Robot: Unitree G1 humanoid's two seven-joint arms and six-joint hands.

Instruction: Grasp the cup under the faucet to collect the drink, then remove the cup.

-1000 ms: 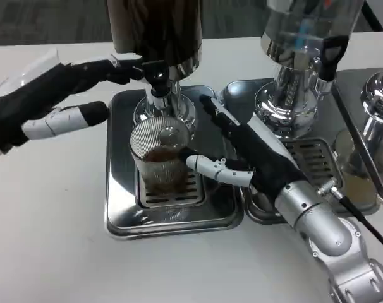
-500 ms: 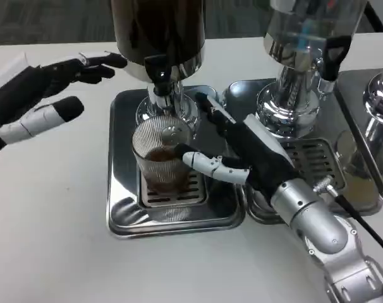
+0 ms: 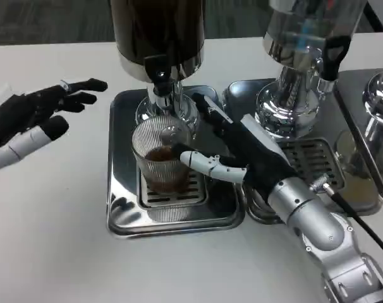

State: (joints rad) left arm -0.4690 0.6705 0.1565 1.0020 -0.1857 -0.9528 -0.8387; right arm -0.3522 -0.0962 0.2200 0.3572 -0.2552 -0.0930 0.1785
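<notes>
A ribbed clear cup [image 3: 158, 161] with dark drink in its bottom stands on the grille of the steel drip tray [image 3: 122, 211], right under the faucet [image 3: 160, 82] of the dark dispenser [image 3: 157, 28]. My right hand [image 3: 255, 151] is open around the cup from its right side: the thumb lies across the front wall and the fingers reach along the far side. My left hand [image 3: 33, 117] hovers over the white table to the left of the tray, with fingers spread and nothing in it.
A second dispenser [image 3: 299, 57] with a clear tank stands to the right on its own drip tray [image 3: 318, 158], close behind my right forearm. A third chrome base [image 3: 378, 101] is at the far right edge. White tabletop [image 3: 52, 240] stretches to the left and front.
My left hand has let go of the faucet lever and drawn back left and down, away from the dispenser. My right hand has stayed at the cup.
</notes>
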